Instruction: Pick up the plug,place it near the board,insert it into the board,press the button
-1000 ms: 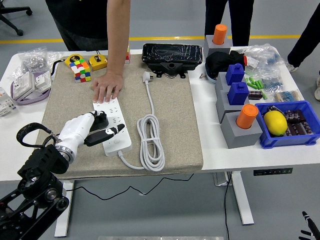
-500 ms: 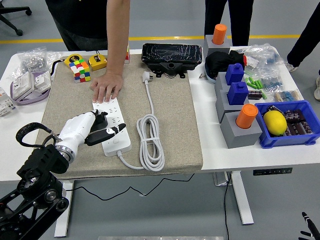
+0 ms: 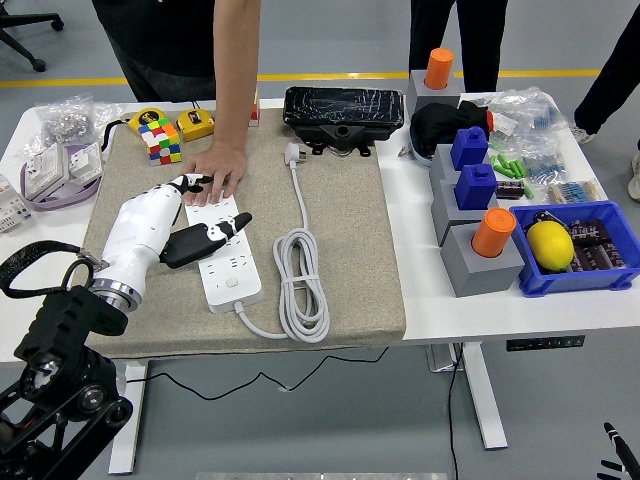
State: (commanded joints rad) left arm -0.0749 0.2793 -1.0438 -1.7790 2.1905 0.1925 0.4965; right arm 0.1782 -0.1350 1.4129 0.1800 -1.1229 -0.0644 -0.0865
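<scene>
A white surface [image 3: 480,310] fills most of the view, standing on pale metal legs [image 3: 482,395] over a smooth grey floor [image 3: 330,430]. A yellow line [image 3: 330,76] runs across the floor behind the far edge. At the top left corner sits the black wheeled base of an office chair [image 3: 22,40]. People stand along the far side — dark trouser legs [image 3: 458,35] at the top, another leg [image 3: 615,70] at the right. Light is even and soft, with faint shadows. A black cable [image 3: 270,378] hangs below the near edge.
</scene>
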